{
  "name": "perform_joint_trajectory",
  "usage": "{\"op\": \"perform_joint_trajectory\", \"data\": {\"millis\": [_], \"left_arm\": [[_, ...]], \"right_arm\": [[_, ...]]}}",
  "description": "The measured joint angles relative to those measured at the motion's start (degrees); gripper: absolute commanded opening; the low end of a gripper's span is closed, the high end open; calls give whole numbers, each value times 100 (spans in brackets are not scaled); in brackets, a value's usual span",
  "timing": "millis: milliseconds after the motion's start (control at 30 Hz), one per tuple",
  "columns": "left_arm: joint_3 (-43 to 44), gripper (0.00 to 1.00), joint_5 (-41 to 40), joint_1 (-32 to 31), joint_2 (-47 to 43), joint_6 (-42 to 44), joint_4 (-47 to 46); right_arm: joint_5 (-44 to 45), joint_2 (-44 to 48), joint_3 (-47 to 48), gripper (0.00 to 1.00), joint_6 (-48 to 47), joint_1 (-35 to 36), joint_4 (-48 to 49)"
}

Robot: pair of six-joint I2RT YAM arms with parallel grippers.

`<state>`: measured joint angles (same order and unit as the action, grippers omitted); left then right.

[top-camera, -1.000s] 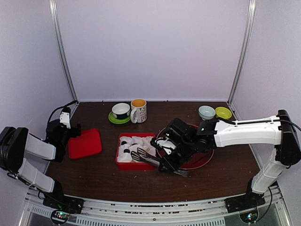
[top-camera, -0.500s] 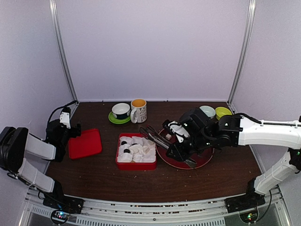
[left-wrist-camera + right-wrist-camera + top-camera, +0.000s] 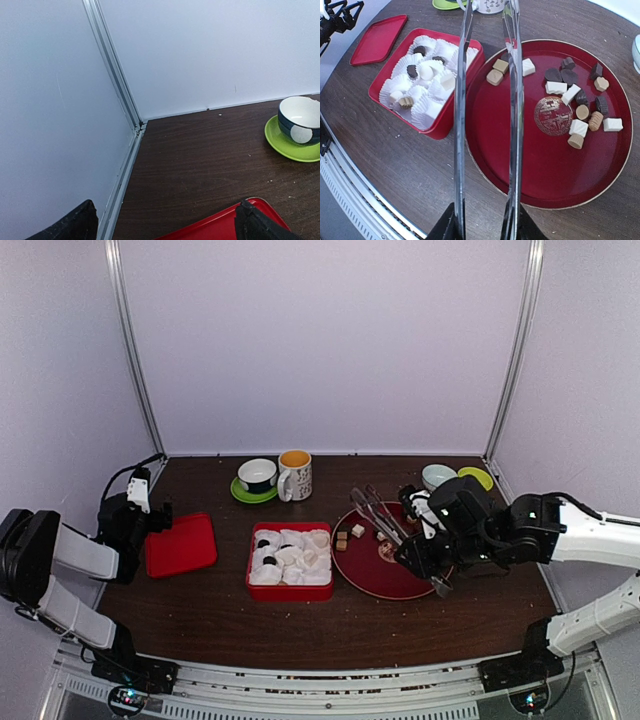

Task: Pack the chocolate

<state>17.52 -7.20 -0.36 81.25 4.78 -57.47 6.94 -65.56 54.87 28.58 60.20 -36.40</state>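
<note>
Several chocolate pieces [image 3: 577,107], dark, tan and white, lie on the round red plate [image 3: 535,170], which also shows in the top view [image 3: 375,575]. Two tan pieces [image 3: 349,534] sit at its left edge. The red box [image 3: 442,131] of white paper cups holds several more pieces [image 3: 412,71]; it also shows in the top view [image 3: 290,593]. My right gripper [image 3: 482,222] is shut on the long metal tongs [image 3: 514,100]. Their arms are spread and reach over the plate [image 3: 378,512]. My left gripper [image 3: 167,225] is open and empty by the red lid [image 3: 215,227].
The red lid [image 3: 182,544] lies left of the box. A bowl on a green saucer [image 3: 256,478] and a mug [image 3: 295,474] stand at the back. A pale bowl [image 3: 439,477] and a green bowl [image 3: 476,480] stand at the back right.
My right arm has swung right and back, carrying the tongs from over the box to over the plate. The left arm has not moved.
</note>
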Motion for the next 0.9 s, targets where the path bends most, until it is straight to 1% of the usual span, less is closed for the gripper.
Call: {"op": "perform_joint_trajectory", "data": {"millis": [433,633,900], "left_arm": [[0,98,0,0,0,0,0],[0,98,0,0,0,0,0],[0,98,0,0,0,0,0]], "right_arm": [[282,885,-837,32,601,-83,-610],[289,1303,-1491,34,951,-129,-820],[144,1327,-1904,36,1202,-492,-828]]}}
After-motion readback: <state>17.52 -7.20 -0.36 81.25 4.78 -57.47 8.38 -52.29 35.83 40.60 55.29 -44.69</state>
